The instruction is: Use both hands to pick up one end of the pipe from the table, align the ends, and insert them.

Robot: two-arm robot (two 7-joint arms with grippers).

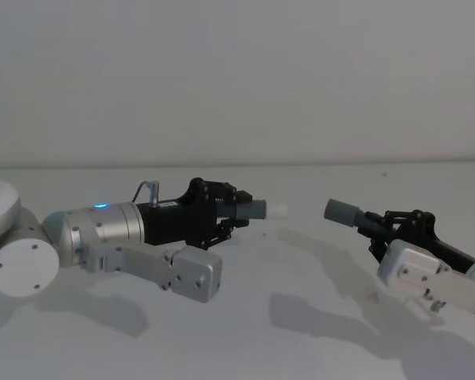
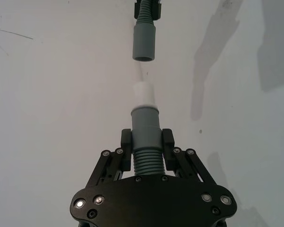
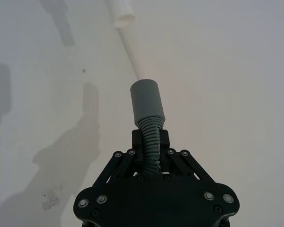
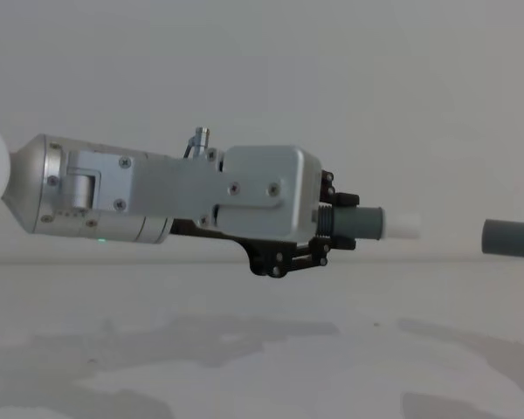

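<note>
White tip and open grey mouth: facing each other across a gap, roughly in line, both raised clear of the surface. Left pipe piece clamped at its ribbed neck by the left end effector; right pipe piece clenched at its corrugated section by the right end effector. Looks like the alignment step, with pickup done and insertion not yet begun. Calls next for trimming any slight offset, then a straight closing push along the shared axis.
</note>
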